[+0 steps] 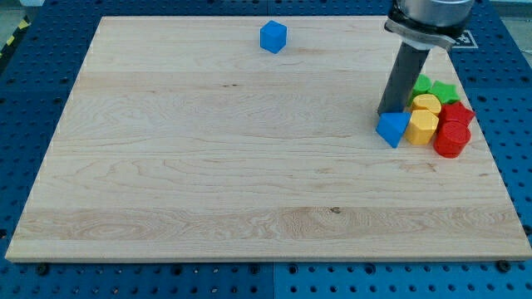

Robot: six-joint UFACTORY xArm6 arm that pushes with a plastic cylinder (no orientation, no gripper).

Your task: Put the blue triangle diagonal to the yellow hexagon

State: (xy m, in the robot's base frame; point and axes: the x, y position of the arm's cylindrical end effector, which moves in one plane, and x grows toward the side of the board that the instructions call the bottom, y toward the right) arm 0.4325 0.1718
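The blue triangle (391,128) lies at the view's right on the wooden board (208,149), touching the left side of a yellow hexagon (422,127). A second yellow block (426,105) sits just above that hexagon. My tip (386,113) is right at the blue triangle's upper edge, on its top-left side, with the dark rod rising up and to the right.
Two green blocks (437,88) lie above the yellow ones. A red star-like block (456,114) and a red cylinder (451,139) sit to the right of the yellow blocks. A blue cube (273,36) stands near the board's top edge.
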